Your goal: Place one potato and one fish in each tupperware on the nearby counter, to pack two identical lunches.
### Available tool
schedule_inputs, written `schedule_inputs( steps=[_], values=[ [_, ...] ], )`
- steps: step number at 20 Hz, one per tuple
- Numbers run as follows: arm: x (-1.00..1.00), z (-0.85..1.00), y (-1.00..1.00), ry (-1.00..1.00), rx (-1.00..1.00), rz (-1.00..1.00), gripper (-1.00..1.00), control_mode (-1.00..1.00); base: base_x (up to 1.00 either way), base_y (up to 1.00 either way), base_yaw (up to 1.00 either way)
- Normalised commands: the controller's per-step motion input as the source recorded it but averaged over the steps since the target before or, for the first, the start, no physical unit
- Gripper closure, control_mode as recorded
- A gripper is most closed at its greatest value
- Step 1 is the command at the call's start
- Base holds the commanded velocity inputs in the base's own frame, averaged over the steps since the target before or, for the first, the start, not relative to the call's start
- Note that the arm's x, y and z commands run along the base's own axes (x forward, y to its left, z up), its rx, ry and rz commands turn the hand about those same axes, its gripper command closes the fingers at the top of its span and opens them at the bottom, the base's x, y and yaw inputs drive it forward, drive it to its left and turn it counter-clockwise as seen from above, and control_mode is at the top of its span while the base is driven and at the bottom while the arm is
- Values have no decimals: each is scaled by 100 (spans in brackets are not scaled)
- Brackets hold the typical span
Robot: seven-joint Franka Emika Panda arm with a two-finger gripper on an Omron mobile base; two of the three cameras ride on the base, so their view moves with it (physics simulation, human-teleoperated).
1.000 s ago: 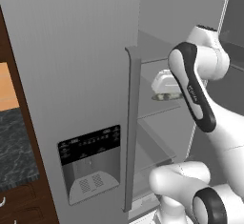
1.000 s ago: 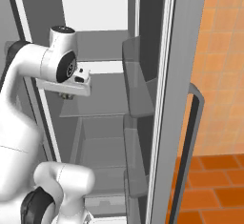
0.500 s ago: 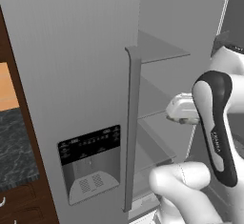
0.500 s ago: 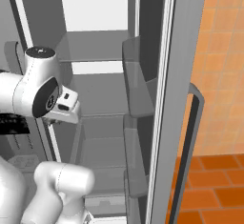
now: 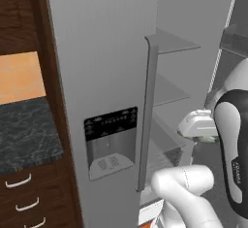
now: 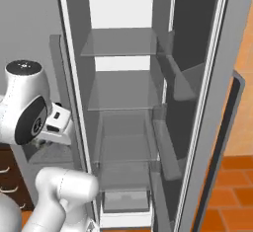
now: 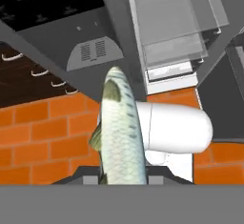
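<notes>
So you have one fish (image 7: 119,127) in hand: in the hand view it runs lengthwise up from between the finger tips, and the gripper (image 7: 123,178) looks clamped on its tail end, though the fingers themselves are mostly hidden behind the body. That fish is clear of the fridge (image 6: 148,102), hanging over the orange brick floor (image 7: 43,127) in front of the closed left door (image 5: 97,76) with its dispenser panel (image 5: 110,142).

From the right base view, the open fridge compartment has bare shelves (image 6: 121,43), so nothing more to fetch is visible there. You see a stretch of the counter (image 5: 24,135) to the left of the fridge, and nothing sits on that part. No tupperware or potato can be seen from here, so you cannot tell how much is already packed. Judging by this, you are mid-carry: the fish needs to go to a tray on the counter.
</notes>
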Motion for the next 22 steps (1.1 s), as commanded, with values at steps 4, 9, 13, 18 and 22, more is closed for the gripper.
schedule_inputs(
  steps=[4, 9, 13, 18, 22],
  values=[
    [0, 0, 0, 0, 0, 0, 100, 100, -65, 100, 32],
    [0, 0, 0, 0, 0, 0, 100, 100, -62, 100, 34],
    [0, 0, 0, 0, 0, 0, 100, 100, -63, 100, 35],
    [0, 0, 0, 0, 0, 0, 100, 100, 11, 100, 11],
    [0, 0, 0, 0, 0, 0, 100, 100, 43, 100, 0]
  ],
)
